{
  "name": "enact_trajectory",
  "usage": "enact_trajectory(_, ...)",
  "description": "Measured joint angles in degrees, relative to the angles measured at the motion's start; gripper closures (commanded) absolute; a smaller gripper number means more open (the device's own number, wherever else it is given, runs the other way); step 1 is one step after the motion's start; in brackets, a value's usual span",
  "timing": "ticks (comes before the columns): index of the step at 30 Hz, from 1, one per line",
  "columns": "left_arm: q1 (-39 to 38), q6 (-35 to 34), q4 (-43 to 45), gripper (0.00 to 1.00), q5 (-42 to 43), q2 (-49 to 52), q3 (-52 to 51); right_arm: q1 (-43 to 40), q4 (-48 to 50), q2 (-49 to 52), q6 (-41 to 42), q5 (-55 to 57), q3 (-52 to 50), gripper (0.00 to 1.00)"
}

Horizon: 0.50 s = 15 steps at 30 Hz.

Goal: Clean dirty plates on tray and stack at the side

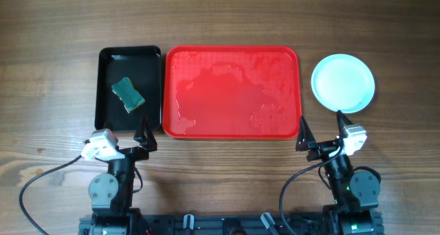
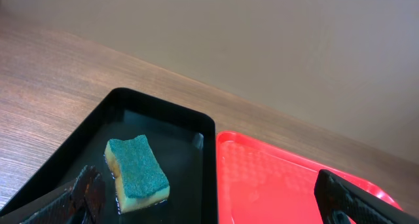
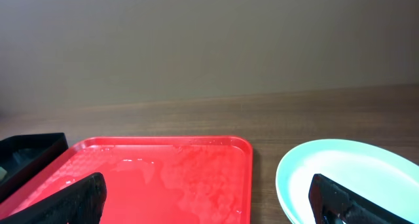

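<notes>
Green-topped sponge (image 2: 136, 175) in black tray (image 2: 173, 142), red tray (image 2: 262, 178) just beside, fingers (image 2: 350, 201) spread wide

Wooden table (image 1: 55, 29), seen from above; a black tray (image 1: 110, 63) lies at left; a red tray (image 1: 234, 91) just beside it; a pale aqua plate (image 1: 343, 83) sits apart at right.

I see a small black tray (image 1: 148, 70) on the wooden tabletop (image 1: 48, 70); a sponge (image 1: 128, 95) lies flat near its middle (green scouring face up, yellow foam below), askew to the tray's walls
</notes>
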Motion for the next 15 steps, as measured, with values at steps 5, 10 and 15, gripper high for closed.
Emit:
enact_trajectory(5, 0.0, 0.0, 0.0, 0.0, 0.0, 0.0, 0.0, 0.0, 0.0, 0.0, 0.0, 0.0, 0.0, 0.0)
enact_trajectory(10, 0.0, 0.0, 0.0, 0.0, 0.0, 0.0, 0.0, 0.0, 0.0, 0.0, 0.0, 0.0, 0.0, 0.0)
enact_trajectory(15, 0.0, 0.0, 0.0, 0.0, 0.0, 0.0, 0.0, 0.0, 0.0, 0.0, 0.0, 0.0, 0.0, 0.0)
